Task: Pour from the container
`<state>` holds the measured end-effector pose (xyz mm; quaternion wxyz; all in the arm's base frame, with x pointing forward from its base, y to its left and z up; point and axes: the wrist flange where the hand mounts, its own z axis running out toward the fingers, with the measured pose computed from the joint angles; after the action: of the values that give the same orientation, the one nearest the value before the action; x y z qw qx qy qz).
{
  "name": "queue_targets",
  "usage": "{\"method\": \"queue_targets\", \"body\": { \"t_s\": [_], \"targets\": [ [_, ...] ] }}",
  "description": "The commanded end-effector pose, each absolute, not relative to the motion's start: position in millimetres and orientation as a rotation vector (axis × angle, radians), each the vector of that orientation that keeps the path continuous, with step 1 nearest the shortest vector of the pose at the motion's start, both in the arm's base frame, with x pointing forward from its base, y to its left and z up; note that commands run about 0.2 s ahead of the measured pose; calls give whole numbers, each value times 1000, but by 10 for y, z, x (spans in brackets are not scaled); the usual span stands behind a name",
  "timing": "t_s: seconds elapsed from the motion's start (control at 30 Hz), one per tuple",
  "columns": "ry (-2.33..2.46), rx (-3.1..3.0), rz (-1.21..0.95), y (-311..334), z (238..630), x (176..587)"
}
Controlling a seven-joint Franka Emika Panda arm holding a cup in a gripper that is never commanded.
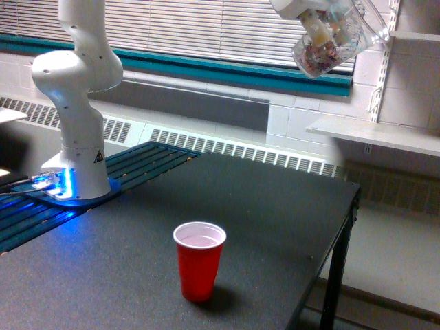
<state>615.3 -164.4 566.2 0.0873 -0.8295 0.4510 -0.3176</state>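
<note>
The container (pixel 328 47) is a clear plastic cup at the top of the exterior view, right of centre, held high above the table. It is tilted, with small whitish, tan and reddish bits gathered in its lower end. My gripper (pixel 317 15) is shut on it, with most of the hand cut off by the top edge. A red plastic cup (pixel 199 260) stands upright and open on the dark table (pixel 275 206), well below the container and toward the exterior view's left of it.
The arm's white base (pixel 74 137) stands at the exterior view's left on a blue-lit mount. A white shelf (pixel 375 134) juts from the wall at the right. The table's right edge (pixel 350 206) drops to the floor.
</note>
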Motion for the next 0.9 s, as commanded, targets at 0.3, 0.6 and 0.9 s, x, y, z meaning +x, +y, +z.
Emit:
{"method": "queue_targets", "body": {
  "t_s": [0.3,0.6,0.9],
  "targets": [
    [1347,-2498,-934,-1741,5405,6097],
    [1324,-2568,-886,-1849,5147,5856],
    [1310,-2614,-825,-1884,4831,5534]
  ]
}}
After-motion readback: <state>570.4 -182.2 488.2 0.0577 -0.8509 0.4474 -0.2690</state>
